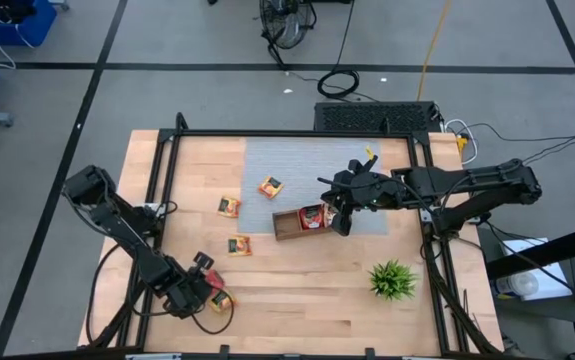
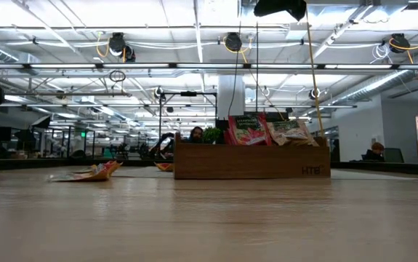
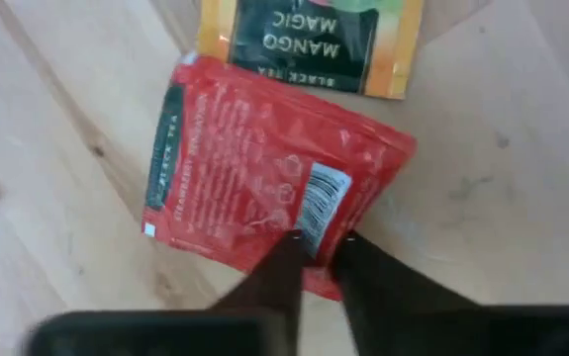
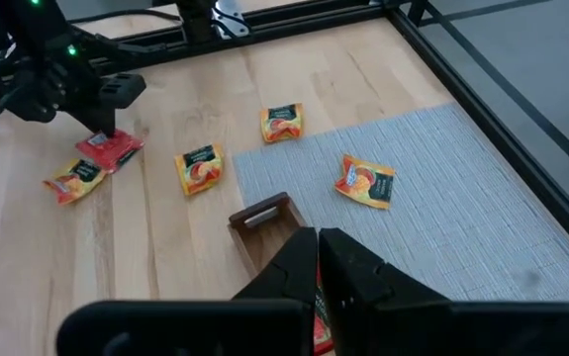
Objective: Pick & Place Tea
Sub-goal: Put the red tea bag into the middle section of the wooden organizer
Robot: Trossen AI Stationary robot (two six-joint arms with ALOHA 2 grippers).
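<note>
Left gripper (image 3: 319,259), lower left of high view: jaws pinched on red sachet (image 3: 264,178) lying on tabletop (image 1: 297,290), mango sachet (image 3: 309,40) touching. Right gripper (image 4: 319,259) jaws closed, empty, over wooden tray (image 1: 292,225); three sachets (image 1: 229,207) between; plant (image 1: 393,280) lower right

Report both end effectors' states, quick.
Left end effector: shut on the red tea sachet.
Right end effector: shut, holding nothing, above the wooden tray.

Brown wooden tray (image 1: 289,226) on grey mat (image 1: 297,165), spiky green plant (image 1: 393,279) on wooden table (image 1: 297,300)
</note>
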